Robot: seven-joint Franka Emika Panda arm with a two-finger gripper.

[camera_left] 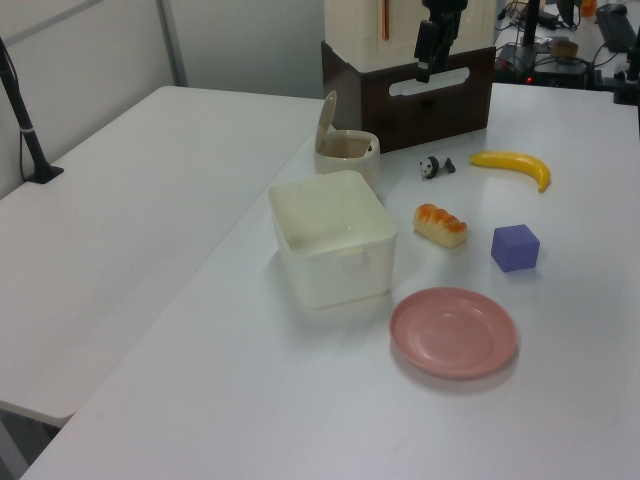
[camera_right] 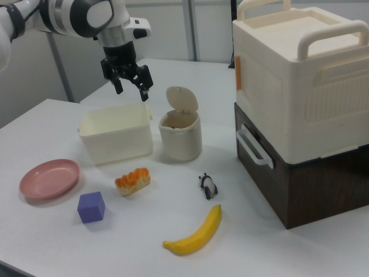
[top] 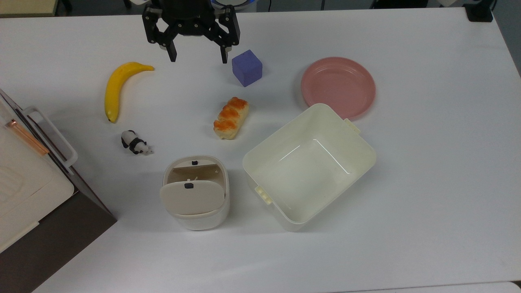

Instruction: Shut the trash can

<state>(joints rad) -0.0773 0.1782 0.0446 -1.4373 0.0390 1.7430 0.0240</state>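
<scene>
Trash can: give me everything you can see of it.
The trash can is a small cream-white bin with rounded corners, plastic-looking and tan inside. Its flat beige lid is hinged up, open, with a small black button. It stands upright on the white table, beside the larger tub, not touching it.

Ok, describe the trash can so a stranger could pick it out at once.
Find the big lidless cream tub mid-table; in the top view, the trash can stands just to its left. It is smaller, rounded-square and cream-white, and unlike the tub it has a beige hinged lid, raised, with a small black button.
</scene>
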